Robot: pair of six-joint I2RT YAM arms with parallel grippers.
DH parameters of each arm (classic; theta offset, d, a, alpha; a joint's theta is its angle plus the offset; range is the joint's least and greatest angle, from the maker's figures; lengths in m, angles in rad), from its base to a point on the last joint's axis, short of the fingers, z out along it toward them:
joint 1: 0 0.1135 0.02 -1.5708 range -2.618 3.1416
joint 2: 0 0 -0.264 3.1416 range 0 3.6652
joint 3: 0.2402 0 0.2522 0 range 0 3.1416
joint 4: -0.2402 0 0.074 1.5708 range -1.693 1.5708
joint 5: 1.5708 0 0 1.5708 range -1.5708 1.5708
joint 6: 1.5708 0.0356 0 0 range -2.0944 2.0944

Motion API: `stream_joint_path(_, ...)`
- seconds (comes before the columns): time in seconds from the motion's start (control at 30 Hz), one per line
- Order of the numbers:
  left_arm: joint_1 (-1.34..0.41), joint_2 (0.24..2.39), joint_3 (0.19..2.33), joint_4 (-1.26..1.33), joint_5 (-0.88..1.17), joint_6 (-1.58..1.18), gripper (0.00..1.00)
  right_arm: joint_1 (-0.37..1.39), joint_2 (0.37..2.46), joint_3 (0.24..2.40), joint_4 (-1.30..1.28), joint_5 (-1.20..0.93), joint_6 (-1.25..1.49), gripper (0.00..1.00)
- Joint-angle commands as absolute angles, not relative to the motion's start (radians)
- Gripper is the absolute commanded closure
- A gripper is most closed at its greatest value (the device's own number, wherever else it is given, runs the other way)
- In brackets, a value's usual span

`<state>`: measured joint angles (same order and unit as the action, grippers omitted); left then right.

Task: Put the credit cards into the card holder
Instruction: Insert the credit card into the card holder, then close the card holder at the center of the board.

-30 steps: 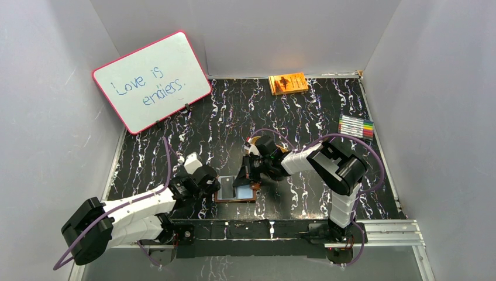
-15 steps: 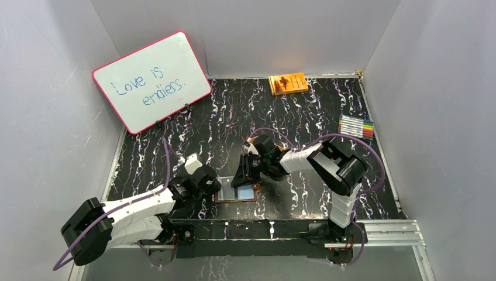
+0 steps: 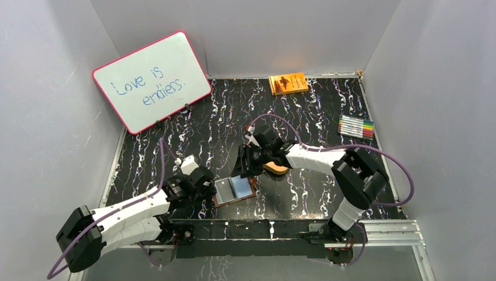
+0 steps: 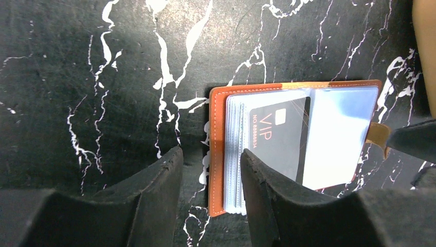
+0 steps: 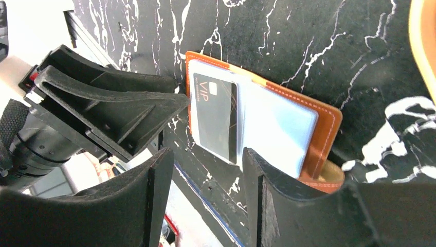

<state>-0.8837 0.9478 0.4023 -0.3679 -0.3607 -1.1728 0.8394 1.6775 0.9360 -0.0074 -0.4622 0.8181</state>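
Note:
The brown leather card holder (image 3: 235, 191) lies open and flat near the table's front edge. A dark grey credit card (image 4: 277, 139) marked VIP sits in a clear sleeve on its left half (image 5: 216, 116); the right half shows a glossy pale blue sleeve face. My left gripper (image 4: 208, 159) stands open astride the holder's stitched left edge (image 4: 218, 154), its right finger over the sleeve stack. My right gripper (image 5: 205, 159) is open and empty, raised just behind the holder (image 5: 324, 128). In the top view the left gripper (image 3: 206, 188) is left of the holder and the right gripper (image 3: 244, 167) is behind it.
A tan oval tray (image 3: 276, 168) lies just right of my right gripper. An orange book (image 3: 288, 83) and a whiteboard (image 3: 152, 82) stand at the back, with a marker set (image 3: 355, 126) at the right. The metal rail (image 3: 292, 225) runs along the front.
My right gripper opened, let go of the dark card and drew back and up from the holder. The card now lies in the holder, which has turned slightly. The left gripper stayed at its edge.

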Motion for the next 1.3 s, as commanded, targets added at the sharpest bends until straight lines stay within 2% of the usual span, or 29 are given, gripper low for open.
stream_joint_path(0.0, -0.885, 0.889, 0.463, -0.488, -0.41, -1.157, 0.56, 0.859, 1.578, 1.012, -0.194, -0.344, 0.724, 0.4)
stream_joint_path(0.13, -0.886, 0.841, 0.475, -0.525, -0.422, -1.163, 0.53, 0.888, 1.514, 1.039, -0.349, -0.198, 0.64, 0.36)
stream_joint_path(0.2, -0.885, 0.818, 0.473, -0.534, -0.422, -1.168, 0.52, 0.897, 1.486, 1.02, -0.386, -0.15, 0.6, 0.24)
stream_joint_path(0.27, -0.886, 0.803, 0.467, -0.542, -0.42, -1.177, 0.5, 0.9, 1.469, 0.992, -0.403, -0.105, 0.585, 0.2)
stream_joint_path(0.73, -0.886, 0.723, 0.425, -0.597, -0.386, -1.233, 0.46, 0.925, 1.63, 1.036, -0.366, -0.039, 0.568, 0.21)
stream_joint_path(0.87, -0.886, 0.704, 0.396, -0.598, -0.371, -1.251, 0.46, 0.926, 1.667, 1.042, -0.381, -0.007, 0.578, 0.3)
stream_joint_path(0.97, -0.886, 0.699, 0.375, -0.587, -0.36, -1.256, 0.46, 0.926, 1.67, 1.028, -0.382, 0.044, 0.585, 0.42)
stream_joint_path(1.17, -0.886, 0.743, 0.343, -0.507, -0.31, -1.226, 0.46, 0.926, 1.621, 0.989, -0.367, 0.093, 0.596, 0.78)
stream_joint_path(1.27, -0.885, 0.788, 0.34, -0.446, -0.28, -1.201, 0.47, 0.926, 1.573, 0.97, -0.375, 0.089, 0.6, 0.93)
